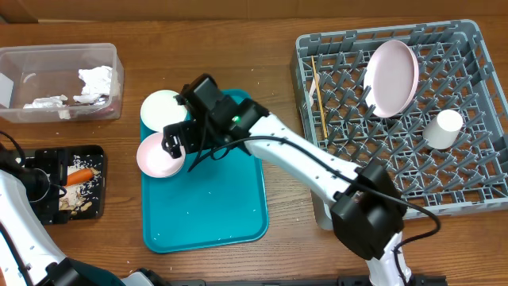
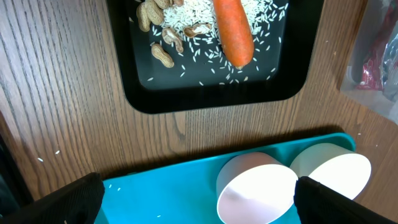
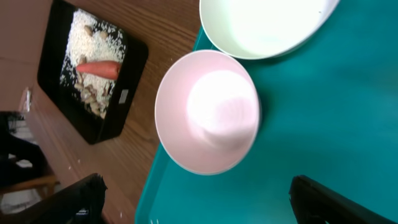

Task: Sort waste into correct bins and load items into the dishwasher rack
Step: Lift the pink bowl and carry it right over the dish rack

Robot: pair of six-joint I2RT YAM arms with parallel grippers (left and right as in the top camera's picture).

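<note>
Right gripper [image 3: 199, 202] gapes wide above the pink bowl [image 3: 208, 112], holding nothing.

A pink bowl [image 3: 208, 112] and a white bowl [image 3: 267, 25] stand upright, side by side, at the teal tray's [image 3: 336, 124] corner.

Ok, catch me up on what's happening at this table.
The right gripper, jaws open, hovers over the pink bowl on the teal tray, with a white bowl beside it; nothing is gripped. The left gripper is open and empty near the black tray, which holds a carrot, rice and nut scraps. Crumpled napkins lie in the clear tub. The grey rack already has a pink plate, a white cup and a wooden stick.
</note>
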